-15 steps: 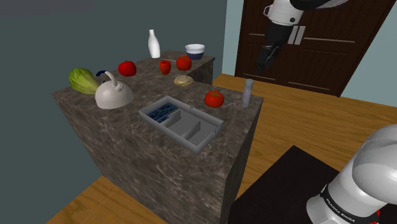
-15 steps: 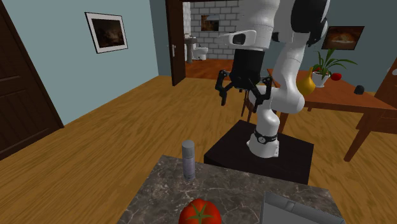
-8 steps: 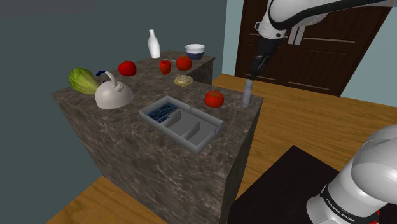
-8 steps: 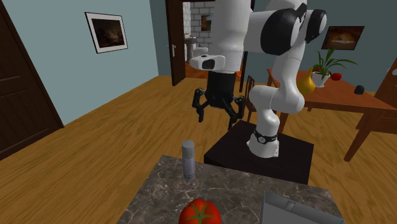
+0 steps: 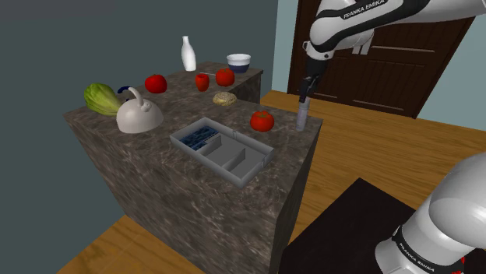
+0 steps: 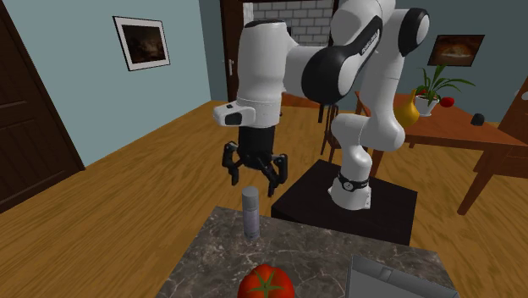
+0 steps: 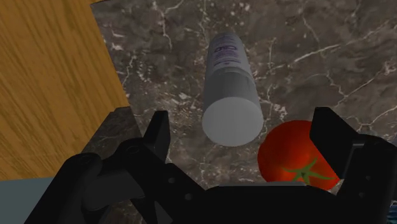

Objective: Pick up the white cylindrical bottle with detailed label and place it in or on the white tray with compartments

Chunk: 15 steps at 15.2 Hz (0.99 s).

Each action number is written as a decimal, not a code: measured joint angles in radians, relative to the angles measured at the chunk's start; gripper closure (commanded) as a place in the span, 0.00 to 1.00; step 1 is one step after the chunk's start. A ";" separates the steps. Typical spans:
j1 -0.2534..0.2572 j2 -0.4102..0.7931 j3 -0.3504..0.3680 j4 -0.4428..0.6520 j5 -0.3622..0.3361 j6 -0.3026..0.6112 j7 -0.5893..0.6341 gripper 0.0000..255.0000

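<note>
Hand (image 6: 253, 181) spread over upright bottle (image 6: 251, 213) near counter (image 6: 207, 264) edge; an off-centre descent could tip it off, or a finger could hit the tomato (image 7: 298, 163) beside it.

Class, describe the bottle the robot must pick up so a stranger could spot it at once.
Find the dark marbled counter, then its corner nearest the brown door. There, beside a red tomato, stands the bottle: a slim, upright, pale grey cylinder, unlike the curvy white vase farther back.
</note>
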State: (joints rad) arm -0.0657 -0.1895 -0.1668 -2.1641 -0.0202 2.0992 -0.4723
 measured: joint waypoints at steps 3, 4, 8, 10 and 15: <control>-0.001 0.021 -0.004 -0.017 0.003 0.037 -0.008 0.00; -0.001 0.027 -0.005 -0.026 0.004 0.053 -0.009 0.00; -0.001 0.049 -0.006 -0.047 0.008 0.095 -0.012 0.00; -0.001 0.050 -0.006 -0.049 0.008 0.098 -0.012 0.00; -0.001 0.050 -0.006 -0.050 0.008 0.099 -0.012 1.00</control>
State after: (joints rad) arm -0.0665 -0.1392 -0.1732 -2.2138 -0.0120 2.1987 -0.4844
